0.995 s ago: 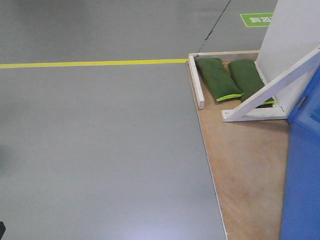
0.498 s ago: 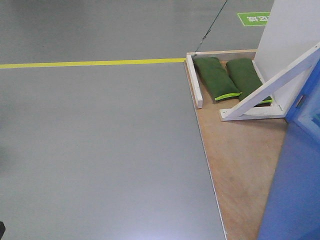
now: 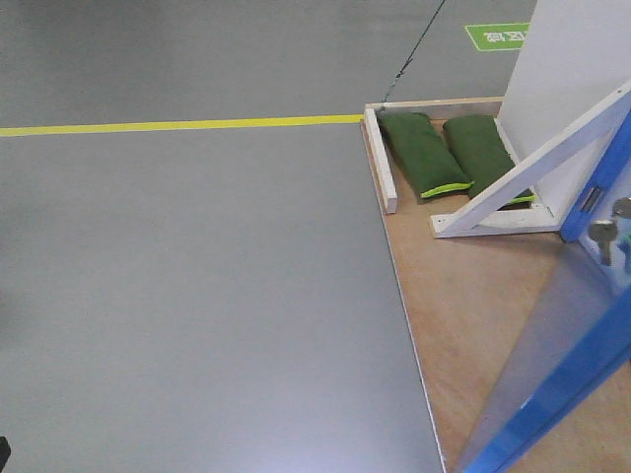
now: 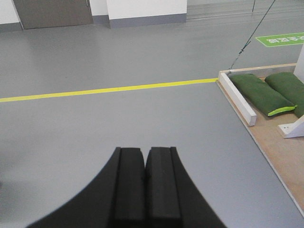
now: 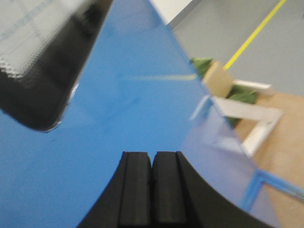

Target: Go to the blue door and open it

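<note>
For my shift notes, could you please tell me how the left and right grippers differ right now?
The left gripper faces open grey floor and a yellow line; the right gripper faces the blue door close up. The left gripper's view is sharp, the right gripper's blurred. Both are black, shut and hold nothing.

The blue door (image 5: pixel 133 109) is glossy and mirror-smooth — the platform (image 3: pixel 473 305) bare plywood, the bags (image 3: pixel 424 153) green cloth.
</note>
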You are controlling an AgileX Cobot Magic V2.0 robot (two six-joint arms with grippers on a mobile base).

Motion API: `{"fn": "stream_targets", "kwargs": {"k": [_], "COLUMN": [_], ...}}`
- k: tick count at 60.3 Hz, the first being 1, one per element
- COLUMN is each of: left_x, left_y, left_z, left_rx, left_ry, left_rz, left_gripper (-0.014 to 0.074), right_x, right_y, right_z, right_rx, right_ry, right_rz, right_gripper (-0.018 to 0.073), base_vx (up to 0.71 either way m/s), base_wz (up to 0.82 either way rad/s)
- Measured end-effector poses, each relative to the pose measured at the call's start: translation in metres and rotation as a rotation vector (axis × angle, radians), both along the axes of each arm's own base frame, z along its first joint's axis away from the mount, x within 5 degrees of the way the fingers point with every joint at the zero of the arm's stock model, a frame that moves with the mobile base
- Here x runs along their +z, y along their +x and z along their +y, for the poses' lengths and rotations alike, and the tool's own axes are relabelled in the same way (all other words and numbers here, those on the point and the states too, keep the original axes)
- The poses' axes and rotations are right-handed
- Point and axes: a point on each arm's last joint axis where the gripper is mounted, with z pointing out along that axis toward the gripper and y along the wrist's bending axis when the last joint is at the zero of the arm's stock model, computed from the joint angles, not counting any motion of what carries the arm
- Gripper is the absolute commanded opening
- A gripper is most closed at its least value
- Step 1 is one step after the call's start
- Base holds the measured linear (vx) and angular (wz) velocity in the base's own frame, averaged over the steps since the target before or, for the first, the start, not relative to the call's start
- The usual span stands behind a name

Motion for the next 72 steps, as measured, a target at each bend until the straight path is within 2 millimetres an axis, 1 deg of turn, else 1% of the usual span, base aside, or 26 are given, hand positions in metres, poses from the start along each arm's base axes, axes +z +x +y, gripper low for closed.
{"fn": "stream_targets", "kwargs": {"k": [7,17,25,30,41,46,55,62,72], "left_x": [0.000,0.000,0.000,0.000,0.000,0.000,0.000,0.000,0.000], "left_y": [0.000,0.000,0.000,0.000,0.000,0.000,0.000,0.000,0.000], "left_z": [0.000,0.000,0.000,0.000,0.000,0.000,0.000,0.000,0.000], "left_rx": [0.000,0.000,0.000,0.000,0.000,0.000,0.000,0.000,0.000], "left_ry": [0.000,0.000,0.000,0.000,0.000,0.000,0.000,0.000,0.000], "left_rz": [0.000,0.000,0.000,0.000,0.000,0.000,0.000,0.000,0.000], "left_gripper": [0.0071,0.0071,0.0071,0.0071,0.0071,0.0071,0.0071,0.0071,0.0071], "right_x": [0.001,0.003,0.006,0.008,0.007,0.003,-0.008,-0.010,-0.012], "right_y": [0.015,0.030,0.036,0.040,0.055,0.065,0.079,0.084,0.086], "right_z": [0.027,0.065,0.086,0.098,0.111,0.115,0.130,0.138,0.143], "right_rx": [0.101,0.252,0.326,0.357,0.347,0.335,0.369,0.378,0.390], "right_ry": [0.056,0.146,0.215,0.229,0.228,0.228,0.243,0.243,0.246], "right_rz": [-0.033,-0.063,-0.101,-0.123,-0.190,-0.209,-0.191,-0.198,-0.191], "right_gripper": [-0.0004,-0.0004,-0.0004,-0.0004,-0.0004,-0.0004,-0.0004,-0.0004,-0.0004], "base_vx": [0.00,0.00,0.00,0.00,0.00,0.00,0.00,0.00,0.00], "base_wz": [-0.01,0.00,0.00,0.00,0.00,0.00,0.00,0.00,0.00]}}
